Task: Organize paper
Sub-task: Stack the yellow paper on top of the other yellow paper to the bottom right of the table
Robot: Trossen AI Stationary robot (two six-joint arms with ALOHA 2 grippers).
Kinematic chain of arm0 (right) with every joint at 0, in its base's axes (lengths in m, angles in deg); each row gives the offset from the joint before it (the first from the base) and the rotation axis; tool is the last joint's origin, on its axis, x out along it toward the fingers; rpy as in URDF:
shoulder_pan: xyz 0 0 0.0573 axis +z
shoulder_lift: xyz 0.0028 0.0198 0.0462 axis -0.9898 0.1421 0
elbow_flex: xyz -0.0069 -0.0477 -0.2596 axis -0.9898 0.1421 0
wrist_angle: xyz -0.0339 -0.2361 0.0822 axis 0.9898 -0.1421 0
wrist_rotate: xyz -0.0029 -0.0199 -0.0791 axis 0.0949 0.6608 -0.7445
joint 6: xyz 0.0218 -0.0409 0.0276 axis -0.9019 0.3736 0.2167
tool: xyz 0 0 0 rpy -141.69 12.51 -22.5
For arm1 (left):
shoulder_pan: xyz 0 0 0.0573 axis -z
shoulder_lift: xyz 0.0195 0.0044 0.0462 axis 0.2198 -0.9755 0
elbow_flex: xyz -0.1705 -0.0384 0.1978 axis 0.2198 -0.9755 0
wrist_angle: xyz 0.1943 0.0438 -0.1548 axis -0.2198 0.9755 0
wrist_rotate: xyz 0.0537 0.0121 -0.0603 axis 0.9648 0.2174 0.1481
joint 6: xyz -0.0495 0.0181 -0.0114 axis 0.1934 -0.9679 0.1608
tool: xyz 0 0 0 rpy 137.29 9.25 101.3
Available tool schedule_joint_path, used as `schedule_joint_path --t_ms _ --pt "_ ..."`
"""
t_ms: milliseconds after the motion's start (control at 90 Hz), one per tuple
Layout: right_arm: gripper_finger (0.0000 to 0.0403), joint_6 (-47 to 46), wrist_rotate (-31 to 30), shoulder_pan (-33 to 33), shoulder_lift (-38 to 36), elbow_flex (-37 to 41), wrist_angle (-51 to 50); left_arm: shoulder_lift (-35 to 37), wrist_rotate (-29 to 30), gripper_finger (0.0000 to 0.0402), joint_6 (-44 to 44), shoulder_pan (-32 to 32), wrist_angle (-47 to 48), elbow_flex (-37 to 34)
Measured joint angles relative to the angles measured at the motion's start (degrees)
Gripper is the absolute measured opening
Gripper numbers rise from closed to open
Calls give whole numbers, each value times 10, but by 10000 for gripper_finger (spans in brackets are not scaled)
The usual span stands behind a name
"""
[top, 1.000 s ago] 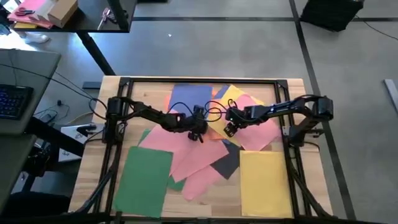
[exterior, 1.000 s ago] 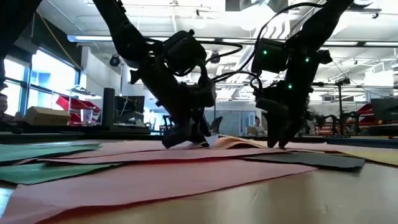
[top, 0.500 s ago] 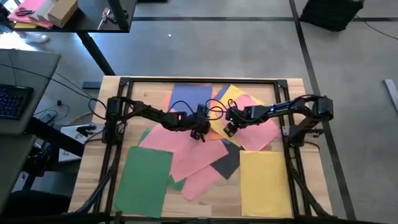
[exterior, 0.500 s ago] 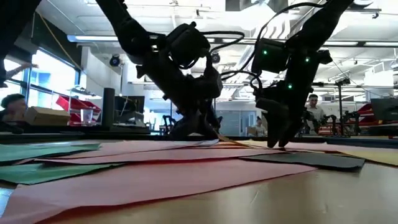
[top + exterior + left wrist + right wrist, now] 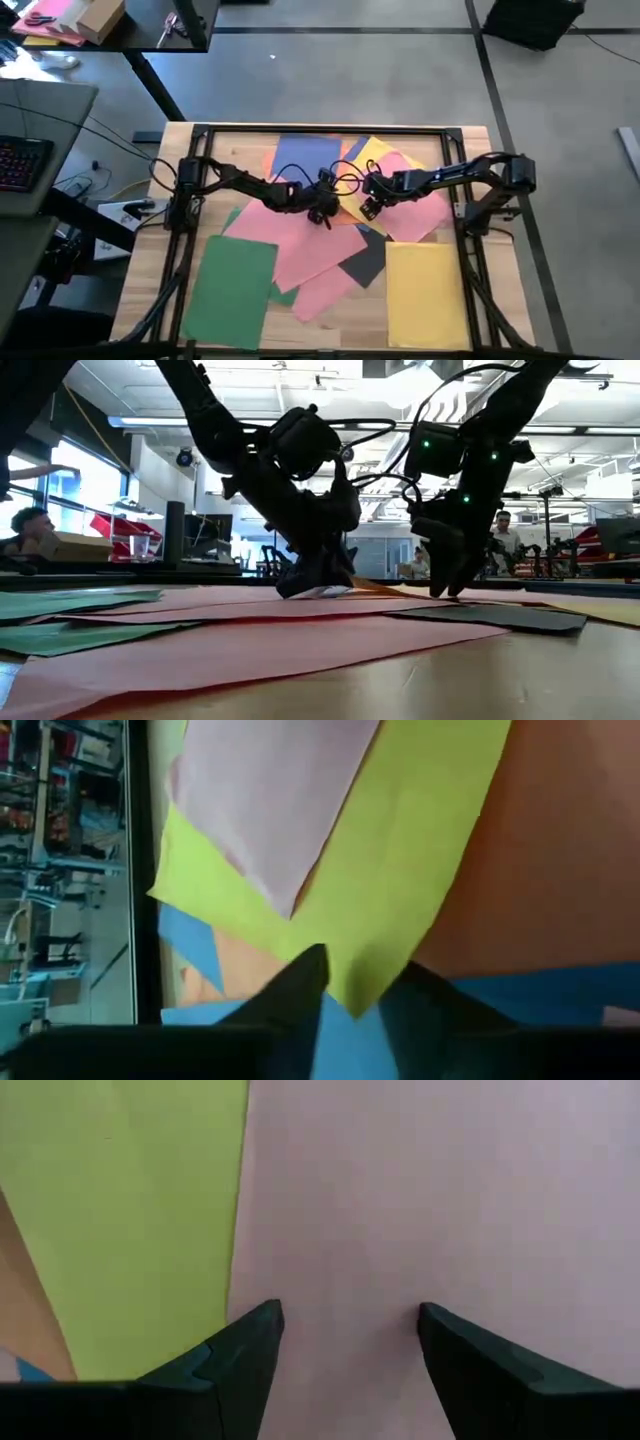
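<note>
Left end effector [image 5: 322, 213] low at the pile's centre, fingers narrowed about a yellow sheet's corner [image 5: 352, 998]; right end effector [image 5: 368, 209] wide over pink. Paper [image 5: 330, 245]: strewn, overlapping; I judge it light, limp, slippery, best taken by a free corner. Surface [image 5: 235, 148]: pale wood. Room: open workshop behind.

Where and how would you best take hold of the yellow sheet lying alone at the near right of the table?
Judging by the high view, grip the yellow sheet at a bare corner or edge on the lower part of its left side, where only wood lies beside it. It lies flat, so a finger likely has to slide under from the side; its upper left corner touches the dark grey sheet.
</note>
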Motion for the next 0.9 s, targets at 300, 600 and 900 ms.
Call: schedule_joint_path --t_ms 300,600,900 --pt "225 9 -8 0 -9 1 12 3 38 1 12 11 10 0" --pt "225 24 -31 0 -84 1 3 82 70 0 43 20 121 0" --pt "225 35 -29 7 -102 2 2 200 67 0 104 20 263 0"
